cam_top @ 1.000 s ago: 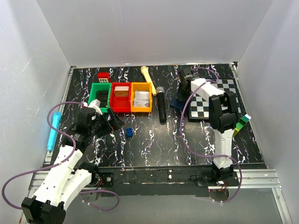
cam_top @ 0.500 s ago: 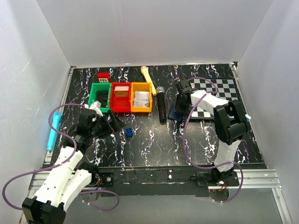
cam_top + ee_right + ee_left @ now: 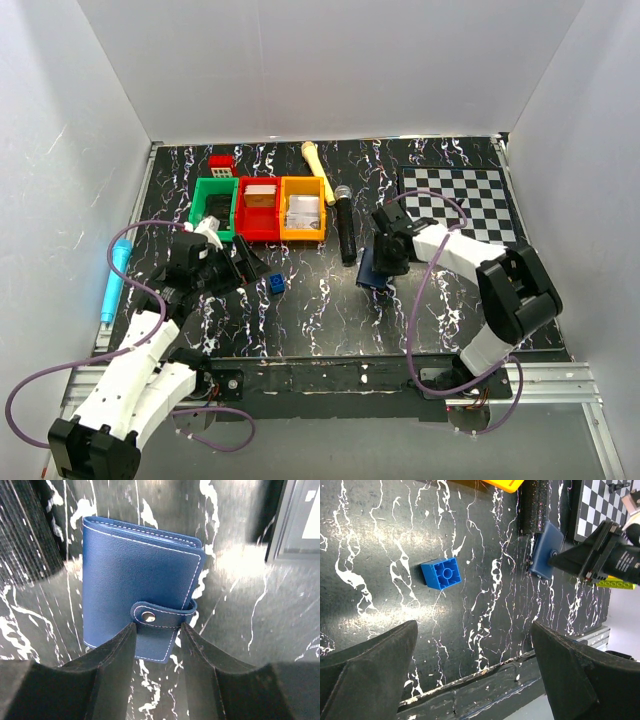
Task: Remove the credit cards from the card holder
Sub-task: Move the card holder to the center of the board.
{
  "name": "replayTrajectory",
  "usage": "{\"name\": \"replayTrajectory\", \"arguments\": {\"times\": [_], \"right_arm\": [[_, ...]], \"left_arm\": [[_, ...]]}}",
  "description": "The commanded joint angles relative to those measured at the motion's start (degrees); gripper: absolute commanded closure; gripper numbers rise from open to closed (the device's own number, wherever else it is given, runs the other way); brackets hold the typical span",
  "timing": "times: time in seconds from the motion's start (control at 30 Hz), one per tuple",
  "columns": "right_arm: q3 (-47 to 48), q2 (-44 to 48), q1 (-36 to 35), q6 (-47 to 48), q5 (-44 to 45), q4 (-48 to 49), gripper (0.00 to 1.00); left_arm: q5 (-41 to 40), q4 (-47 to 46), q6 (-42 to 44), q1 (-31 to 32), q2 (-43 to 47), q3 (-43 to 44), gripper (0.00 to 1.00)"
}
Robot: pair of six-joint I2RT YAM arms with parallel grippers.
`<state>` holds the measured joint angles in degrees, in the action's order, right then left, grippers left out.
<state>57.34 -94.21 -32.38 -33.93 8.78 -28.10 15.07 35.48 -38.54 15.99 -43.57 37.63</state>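
The card holder (image 3: 371,272) is a navy-blue wallet, folded shut with a snap strap, just right of the table's middle. It fills the right wrist view (image 3: 140,580) and shows in the left wrist view (image 3: 545,550). My right gripper (image 3: 386,252) is part open over its strap side, both fingertips against it. No credit cards show; the closed wallet hides them. My left gripper (image 3: 243,266) hangs wide open and empty over the table's left part (image 3: 474,630), near a small blue brick.
A blue toy brick (image 3: 276,284) lies beside the left gripper. A black microphone (image 3: 345,225) lies just left of the wallet. Green (image 3: 213,208), red (image 3: 259,208) and orange (image 3: 303,208) bins stand behind. A checkerboard (image 3: 462,200) is at the right, a light-blue microphone (image 3: 113,280) at the far left.
My right gripper has come from the checkerboard's left edge toward the near middle of the table, and the card holder has come along with it. The left arm has not moved.
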Motion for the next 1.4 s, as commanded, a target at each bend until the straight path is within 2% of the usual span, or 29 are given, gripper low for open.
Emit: {"name": "replayTrajectory", "arguments": {"times": [0.0, 0.2, 0.4, 0.5, 0.8, 0.87, 1.37], "right_arm": [[-5.12, 4.29, -2.86, -1.13, -1.13, -3.90, 0.52], [-8.47, 7.55, -7.69, -2.63, -2.18, -3.54, 0.51], [-10.05, 14.39, -7.87, -3.59, 0.80, -4.86, 0.33], [-11.81, 18.27, -7.44, -3.51, 0.81, -4.51, 0.29], [-15.33, 17.40, -1.02, -3.51, -11.66, 5.33, 0.35], [-14.19, 15.82, -0.49, -2.99, -12.73, 5.68, 0.35], [-13.05, 9.14, -2.24, 0.44, -16.34, 8.15, 0.43]], "left_arm": [[2.15, -2.08, 0.66, 0.36, -0.20, -0.36, 0.02], [2.60, -5.42, -1.35, 5.09, -0.55, -3.08, 0.02], [-1.00, -6.57, -3.90, 12.66, -3.80, -2.56, 0.02], [-2.67, -7.27, -4.52, 15.12, -5.73, -1.86, 0.02], [-7.68, -8.41, -7.42, 23.64, -12.94, 1.04, 0.02], [-7.42, -8.94, -7.60, 24.26, -13.47, 1.05, 0.06], [-8.30, -9.12, -8.21, 25.23, -13.91, -0.45, 0.06]]}}
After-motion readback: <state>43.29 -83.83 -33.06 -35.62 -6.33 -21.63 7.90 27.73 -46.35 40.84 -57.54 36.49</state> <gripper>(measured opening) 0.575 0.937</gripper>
